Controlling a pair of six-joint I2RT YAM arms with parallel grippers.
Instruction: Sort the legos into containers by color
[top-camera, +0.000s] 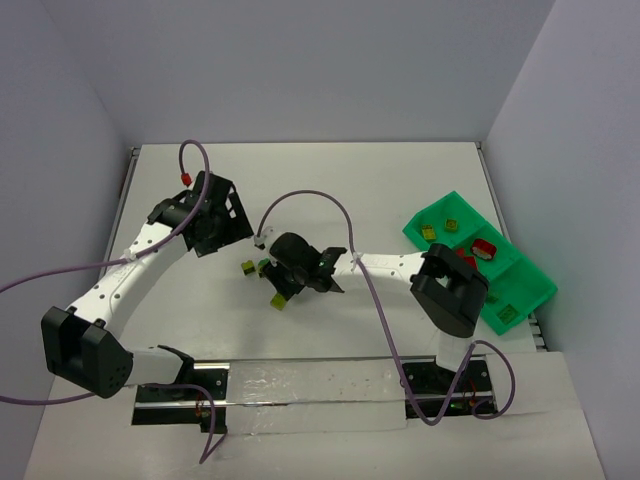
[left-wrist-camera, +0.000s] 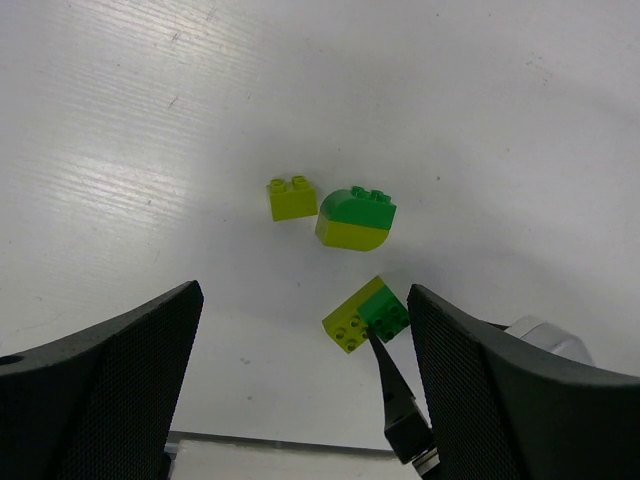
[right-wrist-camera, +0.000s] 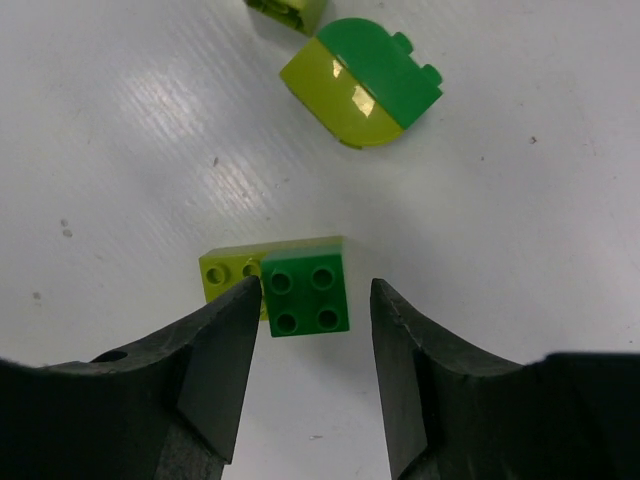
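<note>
A dark green square brick (right-wrist-camera: 305, 290) is stacked on a yellow-green brick (right-wrist-camera: 222, 273) that lies on the white table. My right gripper (right-wrist-camera: 317, 300) is open and low over this stack, with one finger on each side of the green brick. Its left fingertip sits over the yellow-green part. The stack also shows in the top view (top-camera: 278, 300) and in the left wrist view (left-wrist-camera: 366, 314). A rounded green-over-yellow brick (right-wrist-camera: 360, 85) and a small yellow-green brick (left-wrist-camera: 292, 198) lie just beyond. My left gripper (left-wrist-camera: 305, 295) is open, empty and raised above these bricks.
The bright green tray (top-camera: 540, 290) stands at the right edge. It holds yellow-green bricks (top-camera: 428, 233) and red pieces. Purple cables loop over both arms. Grey walls enclose the table.
</note>
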